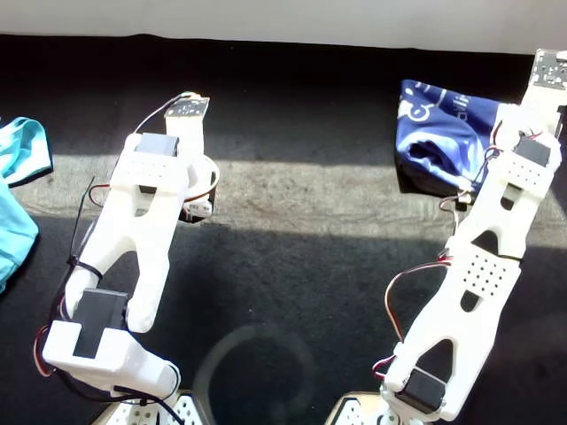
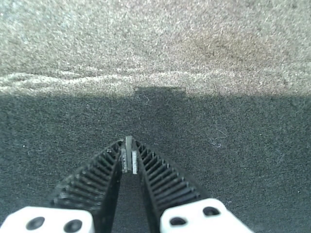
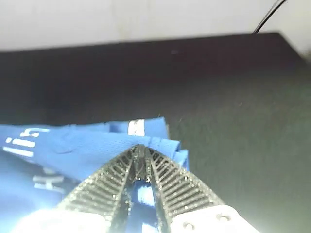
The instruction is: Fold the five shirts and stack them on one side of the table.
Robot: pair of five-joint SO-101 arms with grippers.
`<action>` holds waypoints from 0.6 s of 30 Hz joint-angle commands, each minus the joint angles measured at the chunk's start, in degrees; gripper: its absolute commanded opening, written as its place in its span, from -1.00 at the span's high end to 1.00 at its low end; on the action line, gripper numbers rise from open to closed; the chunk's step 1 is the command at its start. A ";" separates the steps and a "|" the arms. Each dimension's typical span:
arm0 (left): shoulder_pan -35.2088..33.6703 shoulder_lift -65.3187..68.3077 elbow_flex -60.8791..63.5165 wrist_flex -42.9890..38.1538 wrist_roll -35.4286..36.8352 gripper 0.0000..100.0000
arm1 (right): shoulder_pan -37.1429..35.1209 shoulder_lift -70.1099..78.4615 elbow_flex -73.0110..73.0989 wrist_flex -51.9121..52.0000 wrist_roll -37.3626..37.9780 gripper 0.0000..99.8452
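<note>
Dark blue shirt [image 1: 438, 133] with white print sits folded, slightly bunched, far right on the table [image 1: 292, 292]; turquoise shirt [image 1: 16, 190] lies loose at the left edge.

1. Reads as a robotics test bench in a small lab or hobby room; I cannot tell which.
2. The table [image 1: 292, 292] is covered in black felt-like cloth.
3. Two white plastic arms stand side by side at the near edge, the left arm [image 1: 142, 221] and the right arm [image 1: 483, 274]. Their shells look printed and the motor blocks are bare.
4. Loose red and black wires [image 1: 403, 292] loop outside the arms.
5. A plain white wall [image 1: 266, 18] runs along the far edge, with a thin dark cable [image 3: 269, 14] against it far right.
6. A band of sunlight [image 1: 310, 190] crosses the cloth.
7. The work pieces are clothing: a dark blue shirt [image 1: 438, 133] far right and a turquoise shirt [image 1: 13, 204] at the left edge.
</note>
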 commanded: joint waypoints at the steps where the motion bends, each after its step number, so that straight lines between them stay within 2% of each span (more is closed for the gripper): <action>1: -0.57 -2.59 -0.75 -0.53 0.00 0.97 | 1.01 -0.75 -2.07 -8.04 -0.44 0.99; 4: -0.57 -2.59 -0.48 -0.35 0.00 0.97 | 1.10 -0.75 -2.51 -12.53 -0.44 0.99; 9: -0.57 -2.59 -0.31 -0.26 0.00 0.97 | 0.40 -1.71 -4.44 -11.56 -0.44 0.99; 18: -0.57 -2.59 -0.66 -0.62 0.00 0.97 | -3.03 -2.15 -16.84 17.01 -0.44 0.99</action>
